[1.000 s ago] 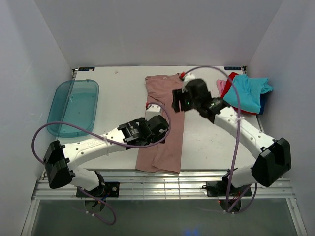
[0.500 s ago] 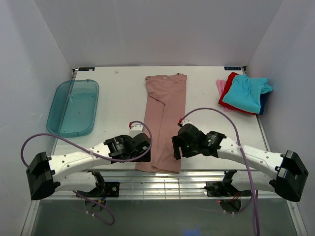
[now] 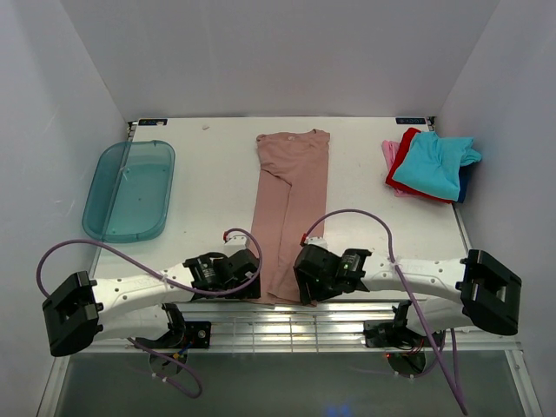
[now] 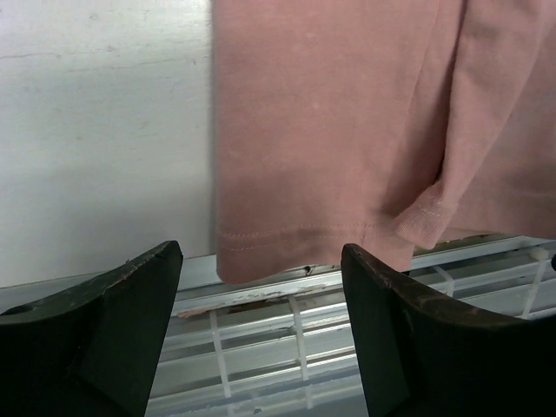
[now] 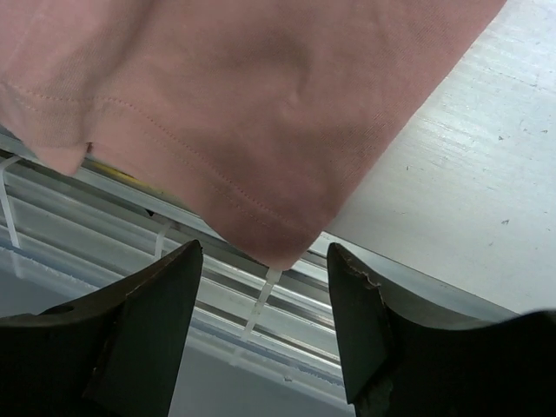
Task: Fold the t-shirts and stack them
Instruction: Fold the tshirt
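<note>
Retreat over: I've brought left claw (image 4: 261, 254) and right claw (image 5: 265, 252), both spread, back until the tee (image 3: 291, 200) hem lies just ahead; I'd grab it next.

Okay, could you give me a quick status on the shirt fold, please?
Left gripper, right gripper open, empty, at near hem corners. Dusty-pink t-shirt folded lengthwise, hem overhanging table edge. Nothing blocking.

Translucent teal tray (image 3: 129, 193) — left side of a white table (image 3: 208, 178), slatted metal frame (image 3: 287, 315) along its near edge
</note>
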Motion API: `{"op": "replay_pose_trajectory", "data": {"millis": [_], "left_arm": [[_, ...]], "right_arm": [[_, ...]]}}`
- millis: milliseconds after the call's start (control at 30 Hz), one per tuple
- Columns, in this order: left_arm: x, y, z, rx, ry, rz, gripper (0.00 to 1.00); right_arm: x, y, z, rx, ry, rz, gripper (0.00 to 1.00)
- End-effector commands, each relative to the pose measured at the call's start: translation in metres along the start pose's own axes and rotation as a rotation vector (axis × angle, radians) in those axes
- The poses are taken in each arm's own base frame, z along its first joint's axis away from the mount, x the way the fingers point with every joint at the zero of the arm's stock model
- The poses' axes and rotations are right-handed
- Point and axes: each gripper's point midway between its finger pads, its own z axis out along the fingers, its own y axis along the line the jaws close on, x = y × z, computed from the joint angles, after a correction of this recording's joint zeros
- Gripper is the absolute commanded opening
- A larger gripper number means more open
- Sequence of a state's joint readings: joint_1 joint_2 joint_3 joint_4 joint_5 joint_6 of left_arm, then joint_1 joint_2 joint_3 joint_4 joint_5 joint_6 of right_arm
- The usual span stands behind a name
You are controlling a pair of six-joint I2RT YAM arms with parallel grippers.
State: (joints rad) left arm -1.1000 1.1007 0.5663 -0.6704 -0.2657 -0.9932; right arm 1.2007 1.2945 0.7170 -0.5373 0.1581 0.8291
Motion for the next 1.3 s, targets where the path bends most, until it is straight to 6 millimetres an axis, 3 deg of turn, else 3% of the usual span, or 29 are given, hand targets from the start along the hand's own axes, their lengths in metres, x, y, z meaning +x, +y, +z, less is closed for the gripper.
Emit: {"op": "replay_pose_trajectory", "data": {"millis": [0, 333, 667, 800, 867, 967, 1100, 1167, 1267], "left_arm": [[-0.01, -0.017, 0.001, 0.074, -0.049, -0.032, 0.84], [0.003, -0.005, 0.017, 0.018, -0.015, -0.024, 0.83], [0.011, 0.007, 0.016, -0.023, 0.008, -0.038, 0.75], [0.021, 0.011, 0.021, -0.047, 0.057, -0.037, 0.59], [0.027, 0.014, 0.024, -0.065, 0.081, -0.028, 0.45], [0.034, 0.016, 0.027, -0.077, 0.114, -0.009, 0.25], [0.047, 0.014, 0.028, -0.058, 0.177, 0.017, 0.1], [0.052, 0.011, 0.023, -0.033, 0.195, 0.026, 0.03], [0.054, 0.002, 0.013, 0.02, 0.2, 0.017, 0.0]], "right_arm": [[0.0, -0.005, 0.007, 0.03, -0.028, 0.037, 0.65], [0.006, -0.016, 0.018, 0.046, -0.042, 0.043, 0.62], [0.008, -0.012, 0.024, 0.034, -0.031, 0.048, 0.59], [0.01, -0.013, 0.026, 0.039, -0.019, 0.05, 0.53], [0.013, -0.013, 0.027, 0.042, -0.004, 0.049, 0.49], [0.018, -0.017, 0.027, 0.063, 0.013, 0.047, 0.34], [0.035, -0.026, 0.023, 0.097, 0.064, 0.024, 0.15], [0.045, -0.025, 0.017, 0.094, 0.086, 0.006, 0.13], [0.058, -0.022, 0.006, 0.086, 0.104, -0.003, 0.1]]}}
